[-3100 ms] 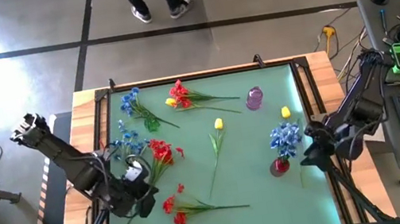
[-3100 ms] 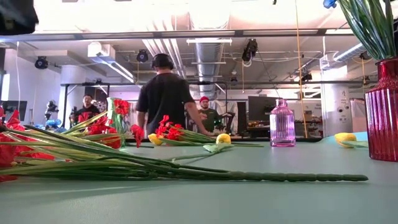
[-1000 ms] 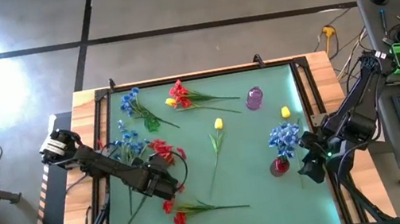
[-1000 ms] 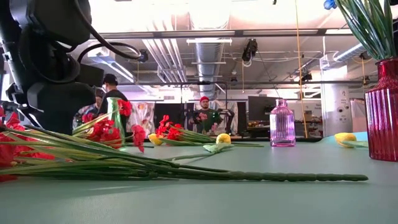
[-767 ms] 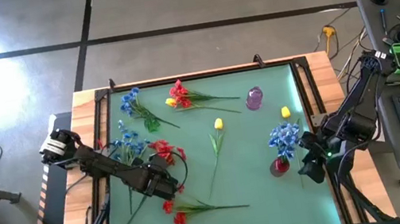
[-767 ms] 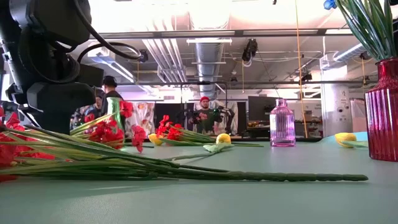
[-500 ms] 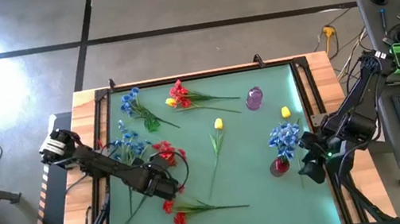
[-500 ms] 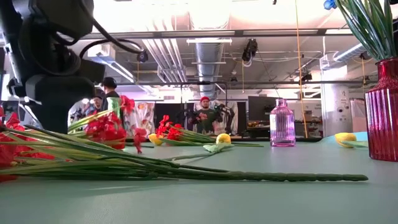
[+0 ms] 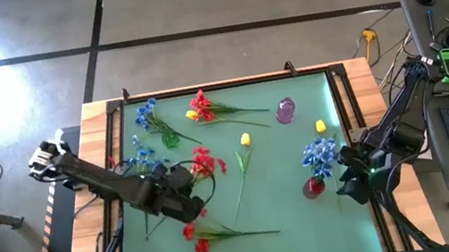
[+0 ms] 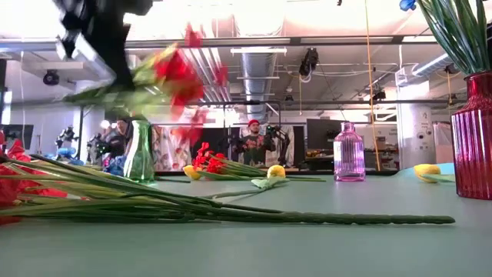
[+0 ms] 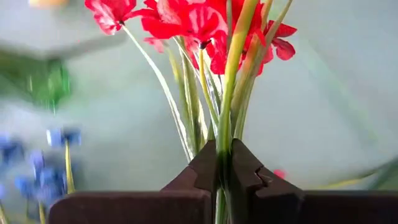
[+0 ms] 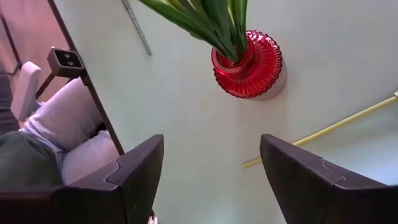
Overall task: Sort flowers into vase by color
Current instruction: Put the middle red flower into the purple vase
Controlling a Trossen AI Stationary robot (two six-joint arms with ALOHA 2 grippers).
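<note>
My left gripper (image 11: 224,167) is shut on a red flower (image 9: 204,162) and holds it above the table's near left part (image 9: 186,190); the low view shows the flower (image 10: 173,73) blurred, high over the mat. My right gripper (image 12: 211,180) stands open beside the red vase (image 12: 249,61), which holds blue flowers (image 9: 320,154). Another red flower (image 9: 198,235) lies flat at the near edge. A yellow flower (image 9: 245,139) lies mid-table. A green vase (image 9: 171,139) and a pink vase (image 9: 285,111) stand farther back. My left gripper pinches the red flower's bundle of green stems (image 11: 225,140) between its two fingers, some way below the blooms (image 11: 199,18). The fingers slant down and lie across the stems. The flower is tilted, its blooms higher than its leaves, and it looks clear of the table.
Blue flowers (image 9: 145,161) lie at the left beside the arm, and more (image 9: 146,112) by the green vase. A red and yellow bunch (image 9: 201,107) lies at the back. A yellow head (image 9: 321,126) sits near the red vase. A person (image 10: 254,142) shows beyond the table.
My left gripper has risen with the red flower. The flower lay on the mat before; it is now lifted off it, with its blooms shifted toward the table's right and far side. The wrist has tipped and rolled a little.
</note>
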